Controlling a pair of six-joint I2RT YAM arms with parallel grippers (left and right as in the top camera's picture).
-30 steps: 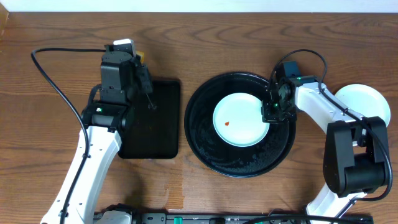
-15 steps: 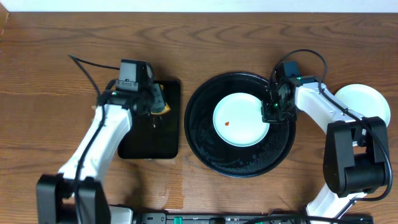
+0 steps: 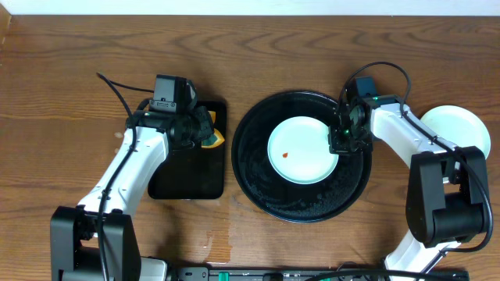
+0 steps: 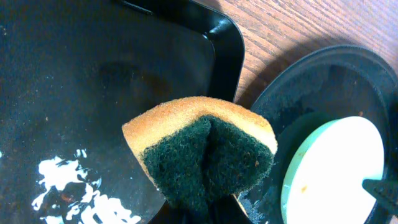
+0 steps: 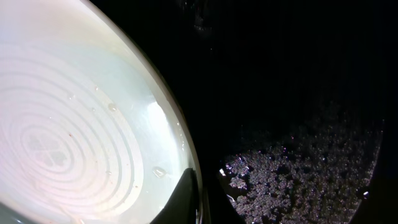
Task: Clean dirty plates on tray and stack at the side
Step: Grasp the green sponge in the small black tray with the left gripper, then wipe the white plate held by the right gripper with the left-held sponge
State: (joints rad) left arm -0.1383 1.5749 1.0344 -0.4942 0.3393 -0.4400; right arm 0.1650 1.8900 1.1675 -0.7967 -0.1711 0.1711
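Overhead: a pale mint-white plate (image 3: 303, 150), glossy, with one small red spot (image 3: 286, 154) left of centre, lies inside the round black tray (image 3: 305, 204). Another pale plate (image 3: 457, 126) sits on the bench (image 3: 62, 70) at far right, apart from the tray. The right gripper (image 3: 342, 140) is at the first plate's right edge, and the left gripper (image 3: 205, 131) is over the rectangular black tray (image 3: 187, 176). The bench is brown wood grain, with a white strip along its far edge. Left wrist: jaws pinched on a folded sponge (image 4: 205, 149) — yellow back, dark green scrub face — above the rectangular tray, which shows white smears. Right wrist: the plate shows concentric rings, and water beads cover the tray floor. One fingertip (image 5: 183, 194) is on each side of the rim — cannot tell whether the jaws grip it.
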